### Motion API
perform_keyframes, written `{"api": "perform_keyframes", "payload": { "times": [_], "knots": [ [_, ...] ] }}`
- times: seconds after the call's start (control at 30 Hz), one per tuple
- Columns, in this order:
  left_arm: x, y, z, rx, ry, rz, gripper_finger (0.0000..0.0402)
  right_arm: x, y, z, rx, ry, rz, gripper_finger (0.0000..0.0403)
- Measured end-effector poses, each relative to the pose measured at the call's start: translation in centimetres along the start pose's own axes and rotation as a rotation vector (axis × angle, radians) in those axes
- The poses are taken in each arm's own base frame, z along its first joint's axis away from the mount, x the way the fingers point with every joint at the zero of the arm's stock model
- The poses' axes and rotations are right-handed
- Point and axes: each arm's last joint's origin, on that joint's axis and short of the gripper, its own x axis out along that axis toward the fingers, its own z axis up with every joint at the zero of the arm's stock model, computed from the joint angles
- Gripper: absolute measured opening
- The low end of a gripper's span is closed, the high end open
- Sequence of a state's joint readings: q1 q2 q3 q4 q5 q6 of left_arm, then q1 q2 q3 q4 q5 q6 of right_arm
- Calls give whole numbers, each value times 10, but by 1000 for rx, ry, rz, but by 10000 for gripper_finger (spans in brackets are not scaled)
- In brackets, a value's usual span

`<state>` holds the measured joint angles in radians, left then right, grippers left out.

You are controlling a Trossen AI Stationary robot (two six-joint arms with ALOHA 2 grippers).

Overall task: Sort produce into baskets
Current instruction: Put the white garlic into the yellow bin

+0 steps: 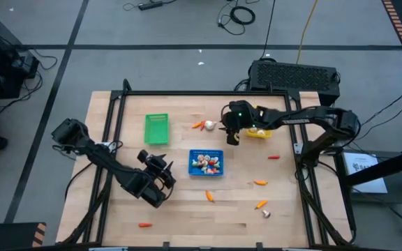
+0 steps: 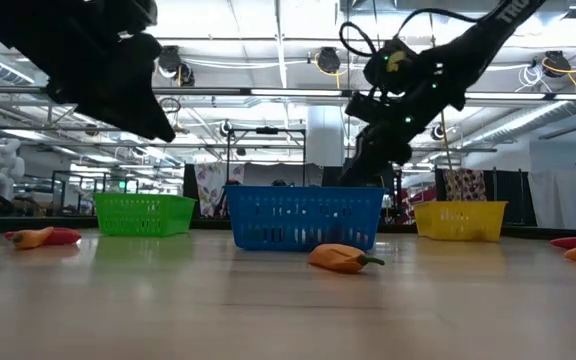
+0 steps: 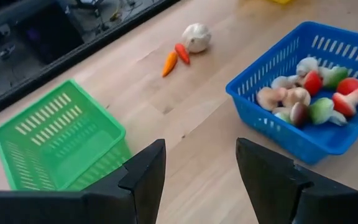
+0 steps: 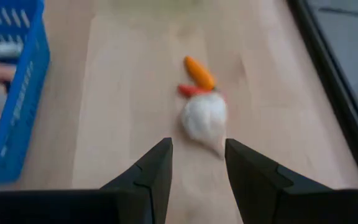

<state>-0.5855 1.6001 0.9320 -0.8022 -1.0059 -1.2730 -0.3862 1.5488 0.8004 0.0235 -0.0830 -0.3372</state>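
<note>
— Status of the small toy produce? 
— Partly sorted. Heap of rounded white, red and green mushroom-like pieces (image 3: 312, 99) lying inside the blue perforated plastic basket (image 1: 206, 163) at mid-table. Green perforated plastic basket (image 1: 156, 129) apparently empty, as far as the left wrist view shows. Yellow perforated plastic basket (image 2: 460, 220) largely hidden under the right arm from above; some whitish pieces visible inside.

— Still loose on the pale wooden table (image 1: 187, 209)? 
— Several. White garlic-like bulb (image 4: 204, 118) touching a small red piece (image 4: 191, 90) and a slim orange carrot-like piece (image 4: 199, 72), between the green and yellow baskets. More orange pieces near the front, among them one (image 1: 209, 196) just in front of the blue basket; a red piece (image 1: 274, 157) to the right; a small pale bit (image 1: 265, 213) near the front.

— Tools? 
— Right gripper (image 4: 194, 168) raised above the garlic cluster, jaws parted, nothing grasped. Left gripper (image 3: 201, 177) hovering between the green and blue baskets, jaws apart, empty.

— Verdict? 
— Judged roughly midway: two baskets holding produce, remainder pending.
</note>
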Motion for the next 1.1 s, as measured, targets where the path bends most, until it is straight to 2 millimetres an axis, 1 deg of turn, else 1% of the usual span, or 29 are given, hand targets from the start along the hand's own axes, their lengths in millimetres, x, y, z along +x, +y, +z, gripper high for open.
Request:
{"api": "perform_keyframes", "payload": {
  "times": [0.1, 0.23, 0.33, 0.47, 0.57, 0.7, 0.83, 0.93, 1.1],
  "knots": [
    [3, 0, 1, -1, 12, 4, 203, 10, 1, -3, 14, -1, 2, 139],
    [1, 1, 6, 12, 10, -17, 203, 34, 2, -14, 27, 18, 4, 139],
    [-1, 2, 8, 14, 3, -25, 203, 48, 3, -22, -1, 39, -31, 139],
    [-1, 2, 8, 21, 3, -25, 203, 56, -2, -26, -35, 65, -151, 139],
    [0, 2, 9, 25, 4, -22, 203, 59, -3, -29, -59, 76, -153, 142],
    [1, 3, 9, 38, 5, -18, 203, 65, -7, -32, -59, 112, -141, 156],
    [5, 4, 11, 34, 13, -6, 203, 73, -17, -25, -59, 141, -141, 178],
    [7, 4, 13, 31, 24, -1, 203, 82, -23, -17, -75, 208, -110, 194],
    [9, 5, 13, 41, 36, -2, 203, 95, -36, -4, -77, 290, 27, 202]
  ]
}}
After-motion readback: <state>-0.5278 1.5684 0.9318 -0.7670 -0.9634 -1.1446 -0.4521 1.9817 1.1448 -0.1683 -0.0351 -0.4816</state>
